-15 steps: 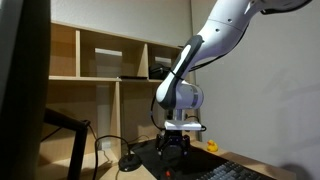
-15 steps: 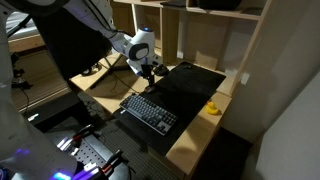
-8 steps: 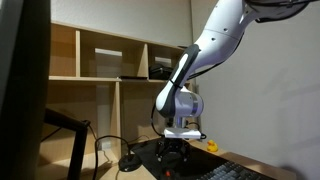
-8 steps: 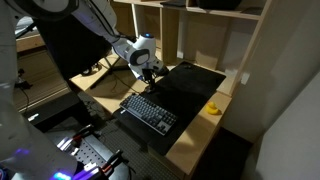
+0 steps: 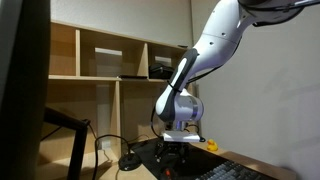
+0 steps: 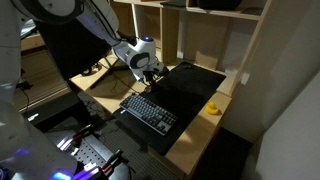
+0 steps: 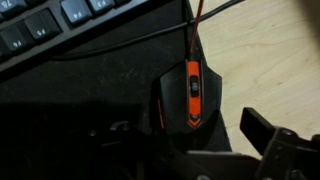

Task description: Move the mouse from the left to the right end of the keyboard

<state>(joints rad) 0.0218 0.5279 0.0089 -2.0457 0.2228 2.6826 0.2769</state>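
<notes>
A black mouse with an orange stripe lies on the black desk mat, and its cable runs up past the end of the dark keyboard. My gripper is open and sits low over the mouse, one finger on each side and neither touching it. In both exterior views the gripper hangs just above the desk at the far end of the keyboard. The mouse shows a little just below the gripper in the first of them.
The black desk mat lies beside the keyboard on a wooden desk. A small yellow object sits near the mat's far edge. Wooden shelves stand behind. A black round base with cables is close to the gripper.
The arm has come down a little, bringing the gripper lower over the desk at the keyboard's end. Nothing else has moved.
</notes>
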